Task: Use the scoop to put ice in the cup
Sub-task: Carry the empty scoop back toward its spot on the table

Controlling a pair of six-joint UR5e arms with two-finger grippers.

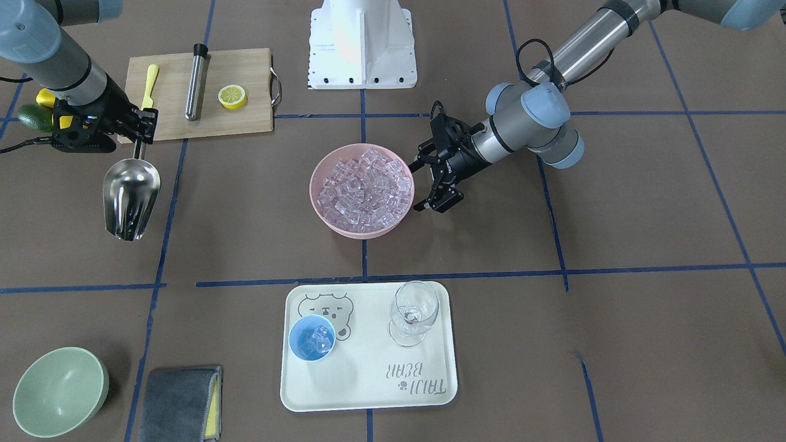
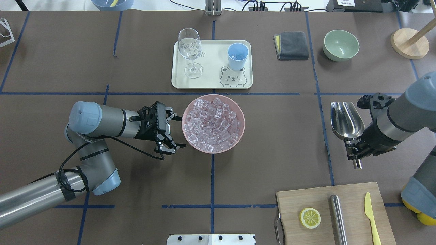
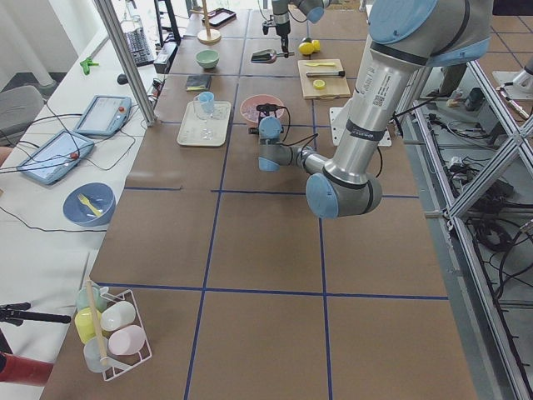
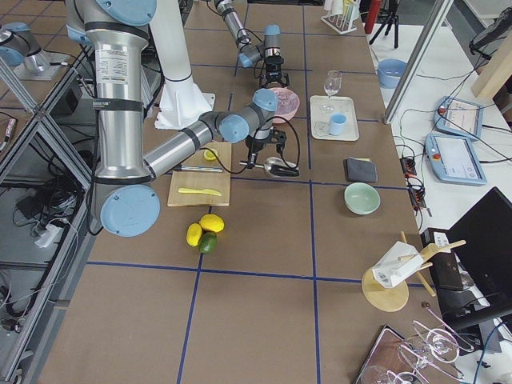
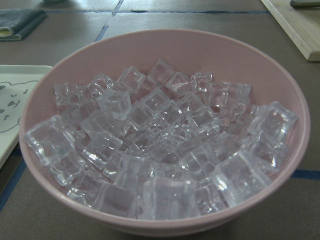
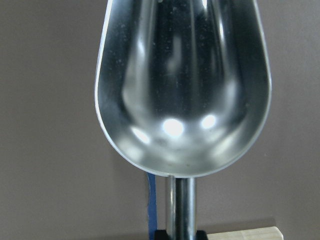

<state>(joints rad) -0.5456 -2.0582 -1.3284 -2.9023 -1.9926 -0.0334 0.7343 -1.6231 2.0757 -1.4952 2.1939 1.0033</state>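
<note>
Gripping the empty scoop [image 1: 131, 196] by its handle, jaws clamped, my right gripper [image 1: 140, 144] hangs at the left of the front-facing view. My left gripper [image 1: 425, 184], jaws apart, sits beside the bowl [image 1: 314, 184] of ice [image 1: 365, 187], I think to steady it. The cup [image 1: 312, 339], lower centre on the tray [image 1: 368, 344], has few cubes.

Your tray [image 1: 368, 334] holds an upright stemmed glass [image 1: 415, 310]; a green bowl [image 1: 60, 393] sits beside a grey cloth [image 1: 175, 402]; 1 lemon half [image 1: 233, 96] lies on the wooden board [image 1: 245, 126]
</note>
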